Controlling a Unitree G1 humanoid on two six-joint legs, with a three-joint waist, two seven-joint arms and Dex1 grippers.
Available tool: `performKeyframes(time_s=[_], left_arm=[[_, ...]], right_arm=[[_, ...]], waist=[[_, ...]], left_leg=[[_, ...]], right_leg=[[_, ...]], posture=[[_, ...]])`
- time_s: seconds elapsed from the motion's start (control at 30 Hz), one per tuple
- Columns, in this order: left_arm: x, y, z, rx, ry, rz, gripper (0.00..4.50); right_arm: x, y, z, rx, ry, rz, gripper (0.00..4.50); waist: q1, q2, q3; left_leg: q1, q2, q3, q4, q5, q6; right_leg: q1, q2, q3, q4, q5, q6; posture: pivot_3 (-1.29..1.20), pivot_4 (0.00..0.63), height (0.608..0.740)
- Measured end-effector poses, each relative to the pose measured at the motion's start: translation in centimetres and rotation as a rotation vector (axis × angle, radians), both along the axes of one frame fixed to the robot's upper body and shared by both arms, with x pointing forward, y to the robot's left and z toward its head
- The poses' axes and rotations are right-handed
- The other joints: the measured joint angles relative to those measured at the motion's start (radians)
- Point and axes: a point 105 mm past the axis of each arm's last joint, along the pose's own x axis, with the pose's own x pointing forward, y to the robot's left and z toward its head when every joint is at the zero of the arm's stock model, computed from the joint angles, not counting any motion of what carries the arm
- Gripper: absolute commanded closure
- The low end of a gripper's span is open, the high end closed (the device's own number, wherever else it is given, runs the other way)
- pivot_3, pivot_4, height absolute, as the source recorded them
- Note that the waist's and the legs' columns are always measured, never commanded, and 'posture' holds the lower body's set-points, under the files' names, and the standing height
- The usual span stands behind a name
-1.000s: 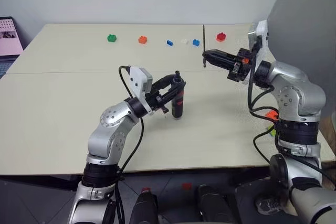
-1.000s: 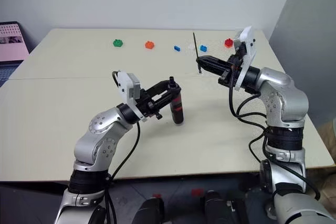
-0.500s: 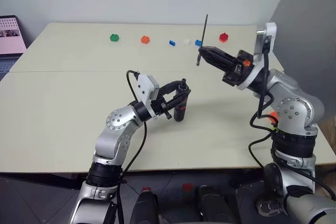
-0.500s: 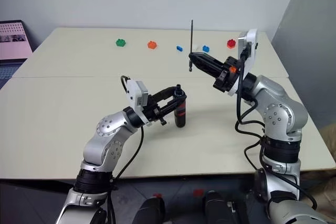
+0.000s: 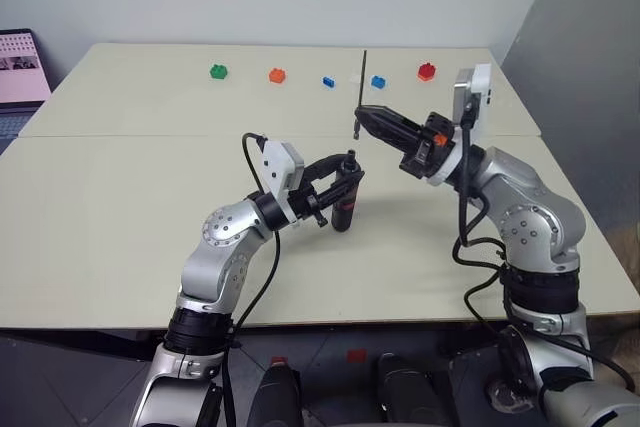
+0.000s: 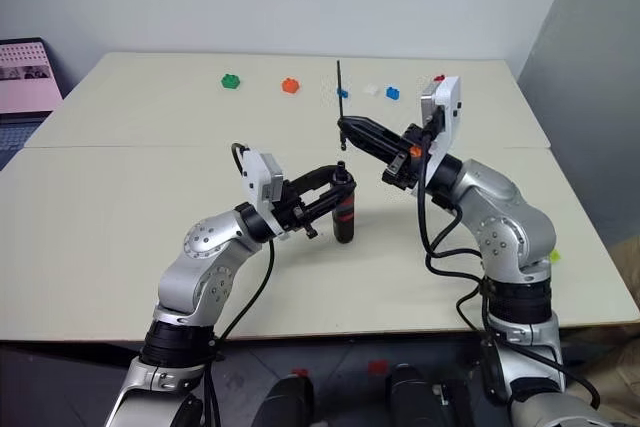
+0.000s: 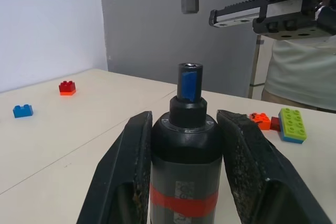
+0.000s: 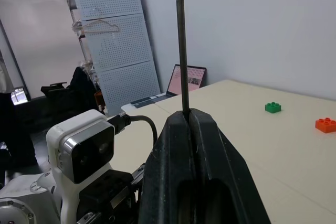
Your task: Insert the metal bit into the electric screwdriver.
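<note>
The right gripper (image 5: 362,112), clamping the metal bit (image 5: 362,82) upright, is drifting leftward from the upper right toward the electric screwdriver (image 5: 343,199), pinched mid-frame by the left gripper (image 5: 342,179); alignment is nearing.

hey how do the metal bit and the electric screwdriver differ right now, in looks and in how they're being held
The metal bit is a thin grey rod; the electric screwdriver is a thick black body with a red band.
The bit is pinched in the shut right gripper in the air; the screwdriver is clamped in the left gripper with its base above the table.
The bit hangs above and just to the right of the screwdriver's socket, not yet in it.
Both stand roughly upright.
</note>
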Motion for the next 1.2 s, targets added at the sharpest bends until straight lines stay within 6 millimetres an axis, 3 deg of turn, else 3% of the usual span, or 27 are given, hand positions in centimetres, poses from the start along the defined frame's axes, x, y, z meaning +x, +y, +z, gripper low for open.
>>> performKeyframes(time_s=[0.37, 1.2], left_arm=[[0.1, 0.1, 0.1, 0.012, 0.008, -0.009, 2.92], [0.0, 0.2, 0.1, 0.022, 0.007, -0.022, 2.92]], right_arm=[[-0.4, 0.9, -1.2, -0.039, -0.013, 0.021, 4.5], [-0.3, 0.8, -1.7, -0.08, -0.058, 0.003, 4.5]], waist=[[-0.001, 0.0, 0.0], [0.0, 0.0, 0.0]], left_leg=[[0.0, 0.0, 0.0, 0.0, 0.0, 0.0], [0.0, 0.0, 0.0, 0.0, 0.0, 0.0]], right_leg=[[0.0, 0.0, 0.0, 0.0, 0.0, 0.0], [0.0, 0.0, 0.0, -0.001, 0.0, 0.0]], posture=[[0.0, 0.15, 0.74], [0.0, 0.15, 0.74]])
